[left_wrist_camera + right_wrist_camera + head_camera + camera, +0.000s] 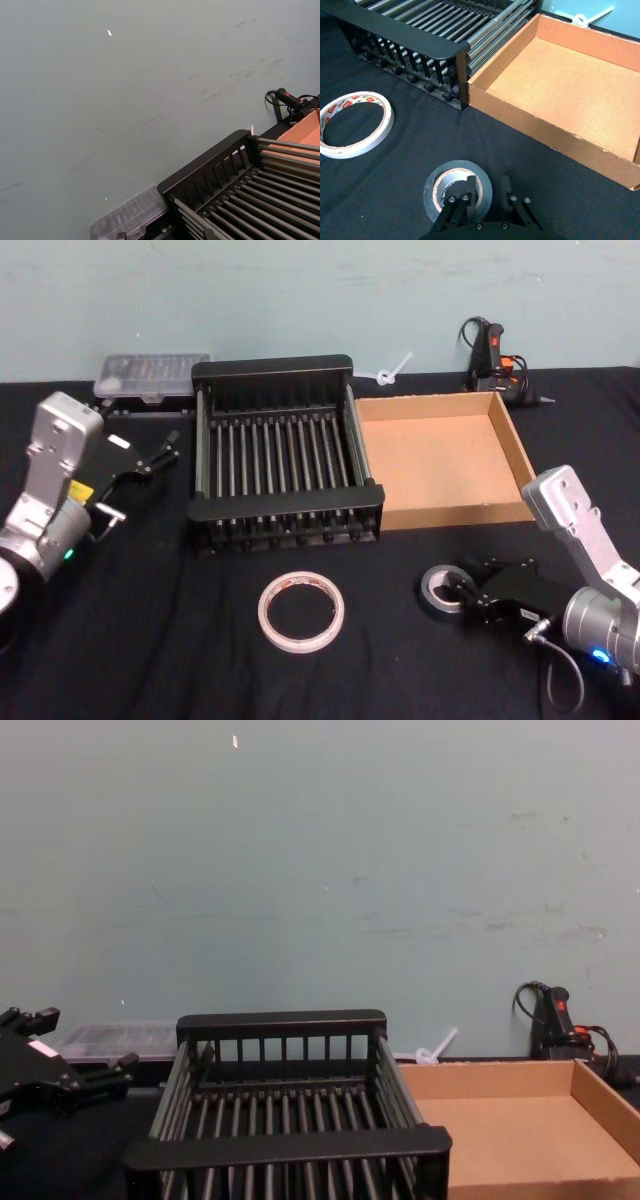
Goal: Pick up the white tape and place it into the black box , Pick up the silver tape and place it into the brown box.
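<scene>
Near the front right of the black-clothed bench [120, 660], the right gripper [487, 197] straddles the wall of the small thick grey-silver tape roll [457, 187], one finger in its core, fingers apart. The large thin white tape ring [301, 611] lies flat before the black slatted crate [285, 455], which touches the tan cardboard tray box [440, 460]. The left gripper [150, 455], fingers spread, hovers left of the crate.

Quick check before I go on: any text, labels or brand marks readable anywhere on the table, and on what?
None can be read.
white tape: red and yellow print repeats round the inner core, too small to read.
left gripper: white and yellow stickers on the arm, too blurred to read.
</scene>
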Tool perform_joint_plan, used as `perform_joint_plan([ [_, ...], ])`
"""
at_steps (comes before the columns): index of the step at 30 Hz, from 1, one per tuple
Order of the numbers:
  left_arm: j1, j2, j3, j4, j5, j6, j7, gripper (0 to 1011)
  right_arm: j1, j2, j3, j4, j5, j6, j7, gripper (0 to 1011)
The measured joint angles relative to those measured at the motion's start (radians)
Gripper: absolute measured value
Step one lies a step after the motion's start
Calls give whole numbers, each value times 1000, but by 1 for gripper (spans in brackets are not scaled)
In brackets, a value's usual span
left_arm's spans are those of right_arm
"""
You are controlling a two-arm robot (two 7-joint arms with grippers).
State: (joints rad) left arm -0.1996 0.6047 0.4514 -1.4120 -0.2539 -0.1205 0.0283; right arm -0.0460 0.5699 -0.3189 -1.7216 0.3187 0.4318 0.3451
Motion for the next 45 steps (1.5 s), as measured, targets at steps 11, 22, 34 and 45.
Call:
perform_joint_plan([
  [11, 0, 0, 0, 0, 0, 0, 0, 1001, 0, 0, 0, 0, 0, -1, 0, 158],
  [22, 0, 0, 0, 0, 0, 0, 0, 1001, -10, 8, 8, -11, 0, -39, 15, 158],
  [34, 0, 0, 0, 0, 0, 0, 0, 1001, -9, 10, 49, -50, 14, -80, 13, 158],
  [45, 0, 0, 0, 0, 0, 0, 0, 1002, 89, -37, 67, -3, 22, -74, -19, 158],
])
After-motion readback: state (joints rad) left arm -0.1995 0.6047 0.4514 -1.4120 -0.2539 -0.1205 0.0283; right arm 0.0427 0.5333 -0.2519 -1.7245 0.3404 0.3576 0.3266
